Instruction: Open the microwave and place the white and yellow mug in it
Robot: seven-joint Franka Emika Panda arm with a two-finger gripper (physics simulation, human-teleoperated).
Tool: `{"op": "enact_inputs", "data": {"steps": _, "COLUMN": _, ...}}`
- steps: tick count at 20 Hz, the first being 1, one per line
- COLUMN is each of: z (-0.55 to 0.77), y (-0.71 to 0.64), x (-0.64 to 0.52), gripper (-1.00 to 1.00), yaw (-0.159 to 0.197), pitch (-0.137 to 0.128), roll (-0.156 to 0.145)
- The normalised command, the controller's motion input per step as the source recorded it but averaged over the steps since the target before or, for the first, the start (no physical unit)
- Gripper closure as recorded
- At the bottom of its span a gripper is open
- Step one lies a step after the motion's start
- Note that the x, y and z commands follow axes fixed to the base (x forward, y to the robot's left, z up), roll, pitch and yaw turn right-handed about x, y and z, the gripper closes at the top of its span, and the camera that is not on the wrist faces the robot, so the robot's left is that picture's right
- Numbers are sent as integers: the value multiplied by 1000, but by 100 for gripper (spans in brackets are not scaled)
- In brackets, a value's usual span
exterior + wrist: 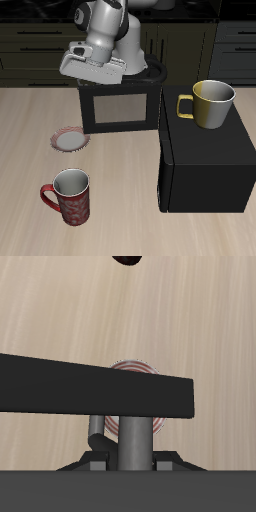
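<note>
The microwave is a large matte black box near the table's front edge. Its dark-windowed door stands swung wide open, reaching back toward the robot's base. The white and yellow mug stands upright on top of the microwave, handle toward the door. My gripper is at the door's top outer end, far from the mug. In the wrist view the door's top edge crosses the picture, and the grey bar handle stands right in my gripper, which looks shut on it. My fingertips are hidden.
A small plate with a red rim lies on the table in front of the open door and also shows in the wrist view. A red patterned mug stands near the table's front edge.
</note>
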Motion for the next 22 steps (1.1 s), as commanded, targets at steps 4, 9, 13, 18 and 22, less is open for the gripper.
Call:
{"op": "enact_inputs", "data": {"steps": 4, "z": -270, "y": 34, "x": -303, "gripper": 100, "yaw": -58, "pitch": 36, "roll": 12}}
{"op": "enact_inputs", "data": {"steps": 9, "z": -244, "y": -133, "x": -127, "gripper": 100, "yaw": -54, "pitch": 57, "roll": -32}}
{"op": "enact_inputs", "data": {"steps": 13, "z": -55, "y": -45, "x": 28, "gripper": 100, "yaw": -26, "pitch": 41, "roll": -16}}
{"op": "enact_inputs", "data": {"steps": 18, "z": 7, "y": -35, "x": -121, "gripper": -100, "yaw": -52, "pitch": 39, "roll": 14}}
{"op": "enact_inputs", "data": {"steps": 22, "z": 66, "y": -102, "x": -128, "gripper": -100, "yaw": -17, "pitch": 30, "roll": 1}}
